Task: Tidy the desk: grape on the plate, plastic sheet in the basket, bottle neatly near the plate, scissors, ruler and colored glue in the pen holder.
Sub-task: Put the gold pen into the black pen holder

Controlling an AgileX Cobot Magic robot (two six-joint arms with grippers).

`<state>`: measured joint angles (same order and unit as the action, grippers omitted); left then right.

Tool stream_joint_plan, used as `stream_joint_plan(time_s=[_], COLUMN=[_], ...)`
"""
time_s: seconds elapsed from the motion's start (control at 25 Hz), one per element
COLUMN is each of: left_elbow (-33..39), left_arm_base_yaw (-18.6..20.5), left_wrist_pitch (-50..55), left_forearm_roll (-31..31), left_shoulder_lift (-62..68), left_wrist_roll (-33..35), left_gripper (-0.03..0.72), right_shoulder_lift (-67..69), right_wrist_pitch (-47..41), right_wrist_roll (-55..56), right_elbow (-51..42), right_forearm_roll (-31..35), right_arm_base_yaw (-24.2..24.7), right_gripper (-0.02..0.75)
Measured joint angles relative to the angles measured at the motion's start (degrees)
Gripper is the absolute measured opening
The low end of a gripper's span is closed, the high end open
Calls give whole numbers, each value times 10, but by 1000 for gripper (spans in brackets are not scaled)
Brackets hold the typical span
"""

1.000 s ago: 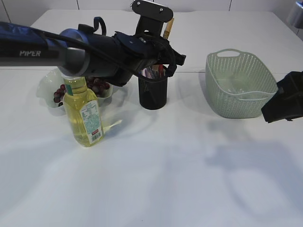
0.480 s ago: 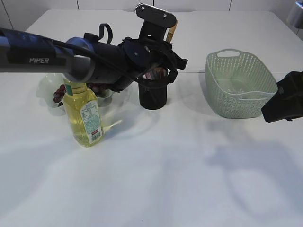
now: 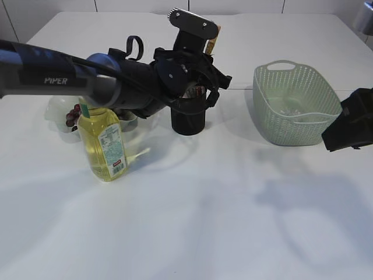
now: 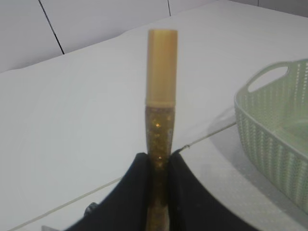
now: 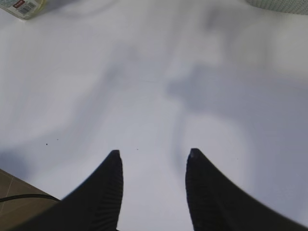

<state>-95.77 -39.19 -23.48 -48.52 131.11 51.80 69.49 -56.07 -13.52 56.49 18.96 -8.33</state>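
My left gripper (image 4: 159, 161) is shut on the gold glitter glue tube (image 4: 160, 110) with a tan cap and holds it upright. In the exterior view the left gripper (image 3: 201, 87) is over the black mesh pen holder (image 3: 188, 116), and the glue's cap (image 3: 211, 36) sticks up above the wrist. The yellow bottle (image 3: 103, 140) stands left of the holder. The purple grapes (image 3: 73, 114) lie on the white plate (image 3: 56, 107) behind it. My right gripper (image 5: 153, 163) is open and empty above bare table. Scissors, ruler and plastic sheet cannot be made out.
A pale green basket (image 3: 296, 105) stands at the right, also in the left wrist view (image 4: 279, 130). The right arm (image 3: 349, 119) rests at the right edge. The bottle's corner (image 5: 21, 7) shows at the top left of the right wrist view.
My left arm has shifted slightly right and lower over the pen holder, with the glue still gripped. The right arm has not moved.
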Motion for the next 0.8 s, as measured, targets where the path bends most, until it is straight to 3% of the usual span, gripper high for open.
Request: stream_joint_plan(time_s=[0.48, 0.8], left_elbow=[-1, -1], left_arm_base_yaw=[0, 0], left_wrist_pitch=[-15, -26], left_forearm_roll=[6, 8], left_shoulder_lift=[19, 20], left_wrist_roll=[-5, -5], left_gripper=[83, 166], right_shoulder_lift=[0, 0], right_wrist_pitch=[0, 0], right_wrist_roll=[0, -4], right_elbow=[0, 0], right_forearm_roll=[0, 0], right_arm_base_yaw=[0, 0], right_gripper=[351, 350])
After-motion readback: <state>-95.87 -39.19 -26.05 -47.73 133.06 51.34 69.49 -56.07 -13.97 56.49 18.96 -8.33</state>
